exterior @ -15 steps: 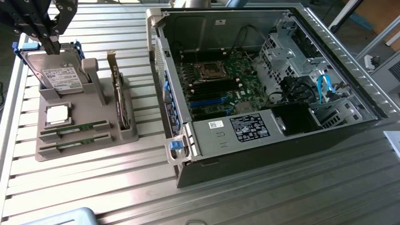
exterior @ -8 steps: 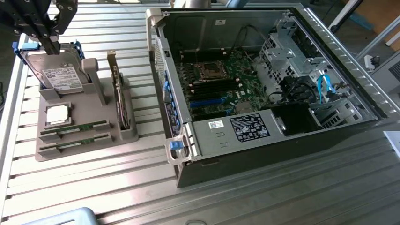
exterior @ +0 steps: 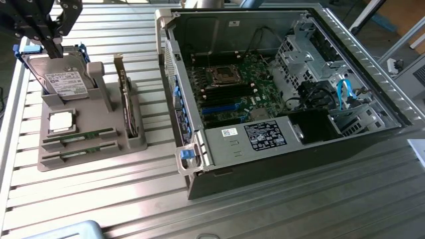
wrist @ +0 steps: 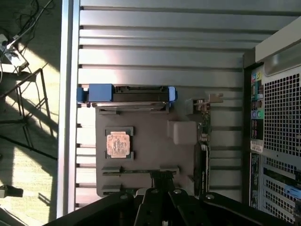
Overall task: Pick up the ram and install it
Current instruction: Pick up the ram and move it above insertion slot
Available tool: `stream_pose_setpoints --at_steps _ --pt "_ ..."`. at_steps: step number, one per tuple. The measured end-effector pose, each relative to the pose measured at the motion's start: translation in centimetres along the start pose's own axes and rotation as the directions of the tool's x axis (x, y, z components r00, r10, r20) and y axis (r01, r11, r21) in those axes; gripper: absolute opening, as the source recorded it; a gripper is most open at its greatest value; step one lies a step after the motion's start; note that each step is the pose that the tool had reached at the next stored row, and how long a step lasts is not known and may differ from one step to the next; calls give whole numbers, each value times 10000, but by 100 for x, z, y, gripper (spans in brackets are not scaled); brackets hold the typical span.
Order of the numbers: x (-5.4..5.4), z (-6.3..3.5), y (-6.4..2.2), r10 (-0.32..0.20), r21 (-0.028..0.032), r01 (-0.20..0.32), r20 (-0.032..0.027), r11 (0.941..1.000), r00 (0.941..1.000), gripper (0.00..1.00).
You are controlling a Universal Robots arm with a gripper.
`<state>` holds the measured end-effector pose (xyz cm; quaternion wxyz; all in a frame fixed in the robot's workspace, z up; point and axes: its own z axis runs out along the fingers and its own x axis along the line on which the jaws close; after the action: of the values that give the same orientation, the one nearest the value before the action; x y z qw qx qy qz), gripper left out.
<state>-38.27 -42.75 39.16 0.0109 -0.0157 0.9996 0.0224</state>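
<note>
1. The ram (exterior: 79,136) (wrist: 136,172) is a thin green stick seated in a slot of the grey holder (exterior: 99,160). A 2nd stick (exterior: 81,150) sits just beside it, and the silver processor (exterior: 61,122) is near.
2. My claw (exterior: 54,50) (wrist: 161,188) hangs above the holder with nothing visible in it. It is pressed together.
3. Handling guess: light, stiff, brittle, with fragile chips. I would pinch it across the thin faces at mid-length on the exposed top edge.
4. Room: the slot walls hug the stick, so it likely only lifts straight up. The hard drive (exterior: 63,79) and expansion card (exterior: 126,107) stand tall nearby.
5. The open case (exterior: 279,99) stands well apart on the surface (exterior: 99,199), toward the exterior view's right. Its walls look tight around the motherboard.
</note>
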Motion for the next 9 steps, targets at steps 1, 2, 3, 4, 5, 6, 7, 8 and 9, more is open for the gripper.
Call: stream_pose_setpoints --at_steps 1,2,3,4,5,6,7,8,9 --pt "0 0 -1 -204 -4 204 -10 9998 9998 11" --pt "0 -1 -1 -293 -6 293 -14 9996 9996 11" --pt "0 -1 -2 -481 -10 480 -22 9988 9988 11" --pt "0 0 -2 -659 -16 659 -29 9978 9978 11" --pt "0 0 -2 -771 -19 771 -33 9970 9970 11" --pt "0 0 -2 -1036 -26 1036 -44 9946 9946 11" --pt "0 0 -2 -1259 -32 1259 -54 9920 9920 11" --pt "0 0 -2 -1522 -39 1522 -65 9883 9883 11" --pt "0 0 -2 -1821 -48 1821 -77 9833 9832 11"
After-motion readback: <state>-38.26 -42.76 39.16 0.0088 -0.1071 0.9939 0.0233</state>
